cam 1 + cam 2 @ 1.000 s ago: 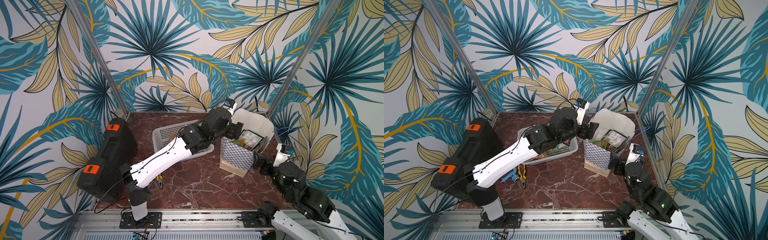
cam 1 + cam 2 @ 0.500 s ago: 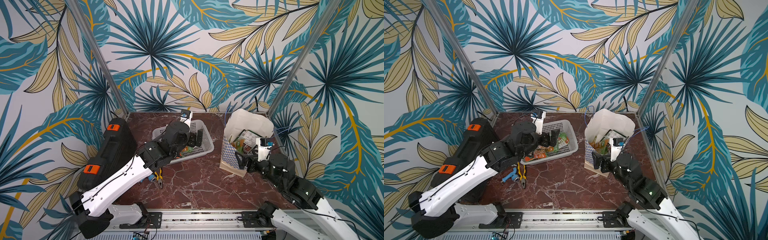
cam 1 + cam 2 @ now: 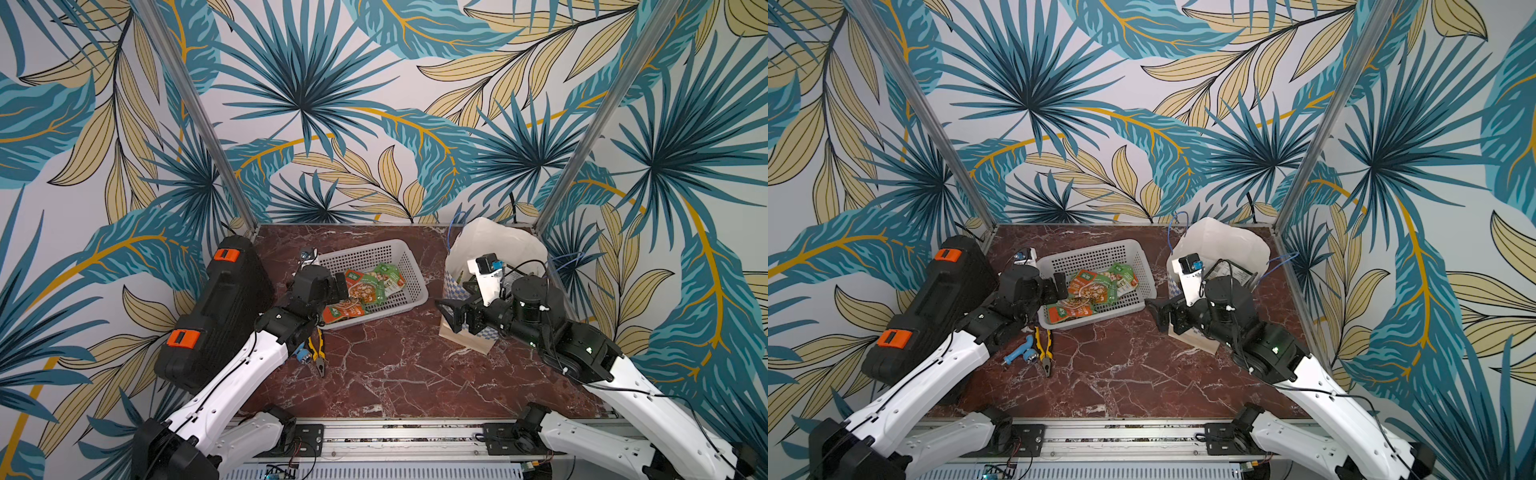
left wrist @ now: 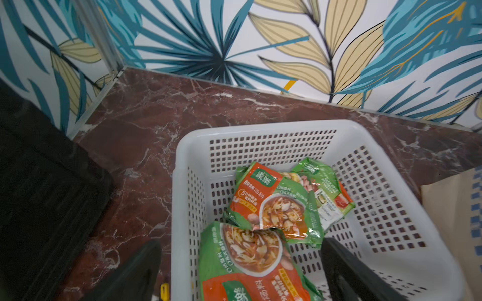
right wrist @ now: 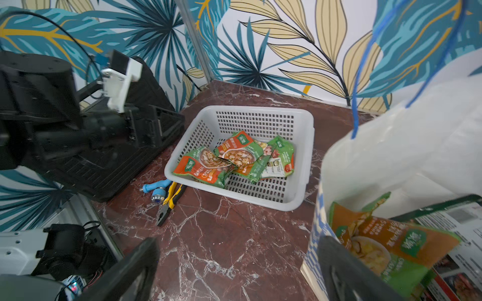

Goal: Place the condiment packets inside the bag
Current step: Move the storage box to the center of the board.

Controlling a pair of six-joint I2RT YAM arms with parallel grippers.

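Note:
Several green-and-orange condiment packets [image 3: 365, 291] [image 3: 1094, 291] [image 4: 271, 206] [image 5: 234, 156] lie in a heap in the grey basket. My left gripper [image 3: 338, 291] [image 4: 240, 242] hovers open over the basket's near left end, its fingers astride the nearest packet without touching it. The bag [image 3: 498, 241] [image 3: 1221, 241] [image 5: 404, 146] stands upright at the right, mouth open, with a packet [image 5: 386, 242] and printed sheets inside. My right gripper [image 3: 451, 316] [image 3: 1163, 316] [image 5: 238, 245] is open and empty, low beside the bag's checkered near-left side.
The perforated grey basket [image 3: 357, 251] [image 3: 1088, 249] sits mid-table. Yellow-handled pliers [image 3: 318, 353] [image 5: 169, 203] and a blue fitting [image 3: 1021, 351] lie in front of it. A black tool case [image 3: 216, 316] leans at the left. Patterned walls close off three sides.
My left arm has swung from the bag's mouth back to the basket's near left end, gripper open. My right arm has moved from the bag's right side round to its front left side.

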